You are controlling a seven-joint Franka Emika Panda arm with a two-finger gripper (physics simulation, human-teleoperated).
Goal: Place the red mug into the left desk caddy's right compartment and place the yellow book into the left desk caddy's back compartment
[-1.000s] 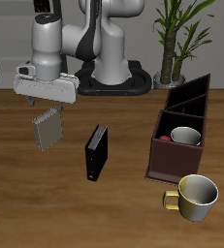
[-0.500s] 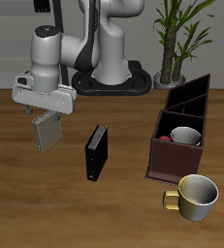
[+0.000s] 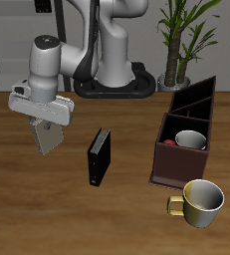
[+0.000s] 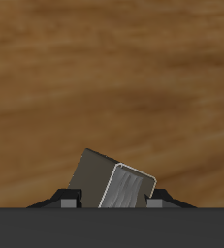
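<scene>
Book [image 3: 48, 138] still rests on the desk [image 3: 47, 209] between our pincer's fingers, well apart from the caddy [image 3: 186, 129]. Against a second ago, we see it more tilted, and the arm has drawn it slightly toward the desk's outer side. In our wrist view the book [image 4: 112, 182] sits skewed between the fingers [image 4: 67, 199]. Mug [image 3: 189, 140] rests in the caddy's right compartment, unchanged. Black book [image 3: 99, 156] and yellow mug [image 3: 199, 202] have not moved.
</scene>
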